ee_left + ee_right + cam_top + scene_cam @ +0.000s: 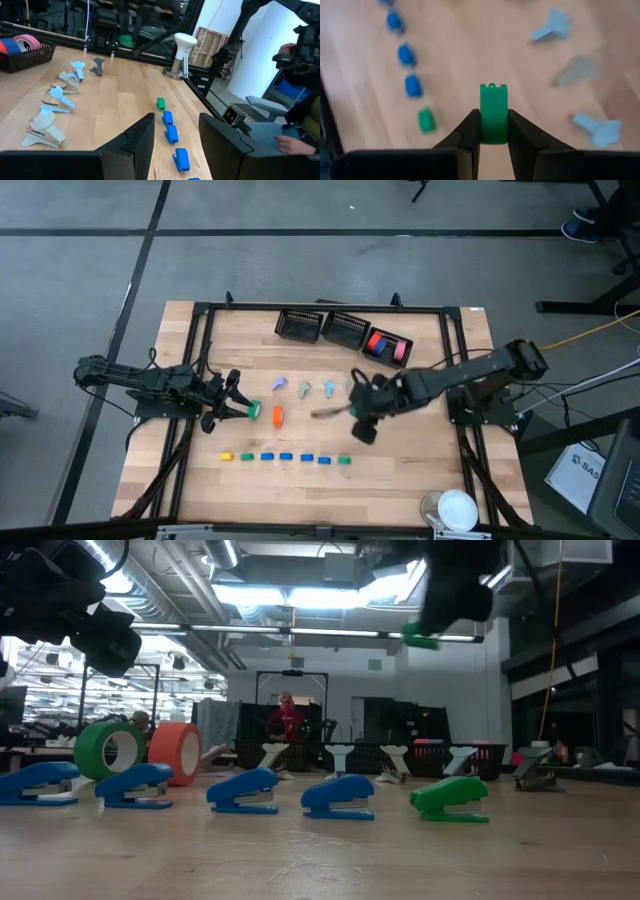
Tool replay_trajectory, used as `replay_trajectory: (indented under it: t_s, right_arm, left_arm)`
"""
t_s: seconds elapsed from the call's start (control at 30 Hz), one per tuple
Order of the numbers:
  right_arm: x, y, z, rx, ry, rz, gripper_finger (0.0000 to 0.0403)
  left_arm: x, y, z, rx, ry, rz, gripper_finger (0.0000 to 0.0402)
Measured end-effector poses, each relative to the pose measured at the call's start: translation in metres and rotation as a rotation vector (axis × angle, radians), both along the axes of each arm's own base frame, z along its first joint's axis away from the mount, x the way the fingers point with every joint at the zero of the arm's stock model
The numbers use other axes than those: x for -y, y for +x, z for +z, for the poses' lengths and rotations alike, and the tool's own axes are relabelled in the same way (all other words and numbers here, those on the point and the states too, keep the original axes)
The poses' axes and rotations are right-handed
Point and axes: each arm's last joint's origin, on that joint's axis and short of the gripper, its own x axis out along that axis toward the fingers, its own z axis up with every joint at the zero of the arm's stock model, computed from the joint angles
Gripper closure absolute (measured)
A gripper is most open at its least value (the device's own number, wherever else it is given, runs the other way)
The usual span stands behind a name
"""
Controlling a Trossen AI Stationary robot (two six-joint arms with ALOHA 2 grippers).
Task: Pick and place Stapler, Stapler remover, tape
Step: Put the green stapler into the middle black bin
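The right end effector (pixel 493 117) is closed narrowly on a green stapler (pixel 493 100), pinching it across its sides. It holds it in the air above the middle of the worktop (pixel 400 490).

Taking the worktop's far edge in the overhead view as 12 o'clock, the load hangs just toward 3 o'clock of centre. It is over bare wood, between the pastel staple removers (pixel 305 388) at its 11 o'clock and the row of small staplers (pixel 286 457) at its 7 o'clock.

I cannot tell where this stapler is meant to go. The black baskets (pixel 300 326) lie at its 12 o'clock, and one of them already holds red, blue and pink tape rolls.

To do the carry well, I would:
- keep the stapler level and well above the removers
- move it along the open lane
- lower it fully before letting go, since a piece this light would likely tip or skid if dropped

The left end effector (pixel 176 120) stands partly open and empty at 9 o'clock. It sits just beside a green tape roll (pixel 253 411), with an orange tape roll (pixel 277 415) next to that, and it is best kept clear of the right arm's path.

The surface is pale wood plank inside a black frame. A white round-topped stand (pixel 458 508) sits at the 5 o'clock corner. Beyond it are a grey floor and a lit workshop hall, with a person in red far back.
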Motion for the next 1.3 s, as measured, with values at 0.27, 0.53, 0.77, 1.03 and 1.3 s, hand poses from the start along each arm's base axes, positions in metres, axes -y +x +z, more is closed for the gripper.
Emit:
replay_trajectory:
  t_s: [0.27,0.53,0.77,1.03,1.3]
  right_arm:
    - [0.064,0.011,0.001,0.04,-0.013,-0.291,0.0329]
    - [0.126,0.007,0.002,0.049,-0.054,-0.494,0.0327]
    - [0.173,-0.003,-0.001,0.035,-0.092,-0.654,0.0327]
    - [0.21,0.004,-0.02,0.033,-0.069,-0.678,0.0327]
    - [0.235,0.014,-0.056,-0.032,-0.036,-0.698,0.0325]
  left_arm:
    - [0.0,0.0,0.0,0.0,0.0,0.0,0.0251]
    - [0.0,0.0,0.0,0.0,0.0,0.0,0.0251]
    - [0.0,0.0,0.0,0.0,0.0,0.0,0.0251]
    - [0.0,0.0,0.0,0.0,0.0,0.0,0.0251]
    - [0.0,0.0,0.0,0.0,0.0,0.0,0.0251]
